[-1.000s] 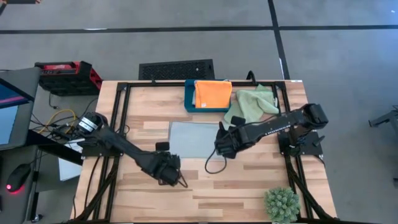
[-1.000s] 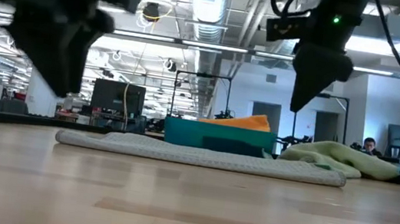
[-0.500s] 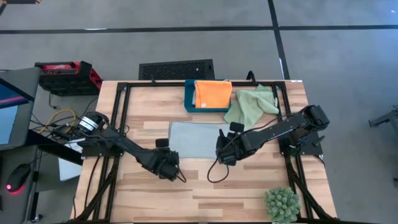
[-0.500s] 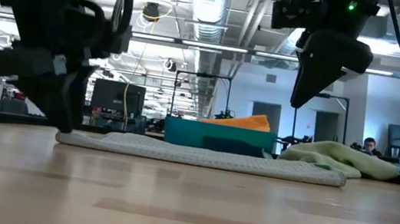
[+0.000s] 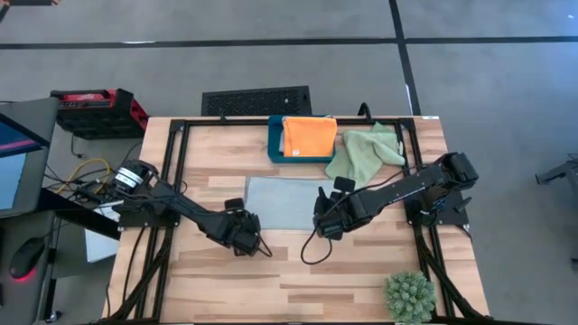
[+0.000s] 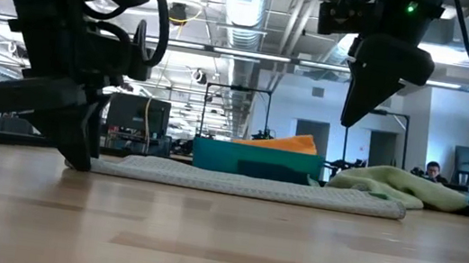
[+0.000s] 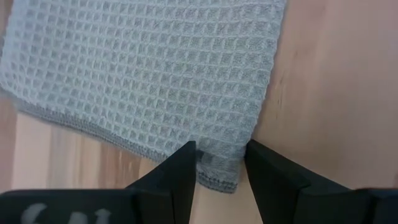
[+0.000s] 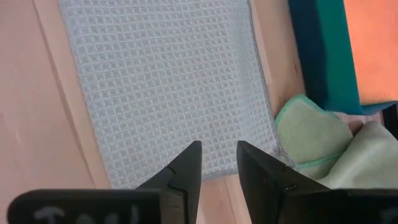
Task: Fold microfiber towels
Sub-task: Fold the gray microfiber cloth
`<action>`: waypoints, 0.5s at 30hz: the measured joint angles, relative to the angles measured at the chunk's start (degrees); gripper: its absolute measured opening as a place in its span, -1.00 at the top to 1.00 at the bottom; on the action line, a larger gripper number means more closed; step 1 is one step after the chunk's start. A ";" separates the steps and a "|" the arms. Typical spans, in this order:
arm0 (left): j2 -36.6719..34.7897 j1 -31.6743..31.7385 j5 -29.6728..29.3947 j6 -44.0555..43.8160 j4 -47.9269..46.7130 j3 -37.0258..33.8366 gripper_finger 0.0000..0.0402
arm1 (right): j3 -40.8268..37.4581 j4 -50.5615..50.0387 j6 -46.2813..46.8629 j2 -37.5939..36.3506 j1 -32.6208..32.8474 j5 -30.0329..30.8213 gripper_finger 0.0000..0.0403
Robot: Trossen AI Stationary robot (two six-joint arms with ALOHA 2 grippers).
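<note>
A pale blue-grey waffle-weave microfiber towel (image 5: 283, 202) lies flat and spread out in the middle of the light wooden slatted table (image 5: 361, 271). Behind it sits the rigid dark teal rectangular box (image 5: 276, 143) with a bright orange towel (image 5: 309, 135) folded on top, and just beside the box a light green towel (image 5: 366, 150) lies in a loose, crumpled heap.

The left gripper (image 7: 219, 168) has come down and in since a second ago: then it hung above the table, off the near left corner of the grey towel; now it stands low at that corner. Its wrist view shows the two dark fingers (image 7: 177, 177) spread apart, one on each side of the corner's hem, not yet pinching it. In the low view the gripper (image 6: 77, 152) reaches right down to the tabletop at the cloth's edge.

The right gripper (image 8: 217, 163) hovers over the near right corner of the same towel, clearly above it in the low view (image 6: 360, 112). It has shifted a little toward the near edge compared with a second ago and looks the same as half a second ago. Its fingers (image 8: 186, 168) stand parted with nothing between them.

A spiky green plant ball (image 5: 409, 296) sits at the near right corner of the table, well apart from the towels.
</note>
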 joint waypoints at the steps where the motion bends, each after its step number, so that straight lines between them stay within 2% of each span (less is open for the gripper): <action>1: -0.04 0.01 0.04 -0.68 0.03 -0.19 0.34 | 0.00 0.00 0.00 -0.02 0.00 -0.02 0.38; 11: 0.05 0.10 0.67 -2.50 0.30 -0.34 0.37 | 0.00 -1.10 0.00 -0.01 0.00 0.00 0.38; 15: 0.15 0.06 0.98 -3.04 0.40 -0.36 0.62 | 0.00 -3.28 0.94 -0.91 0.00 0.02 0.38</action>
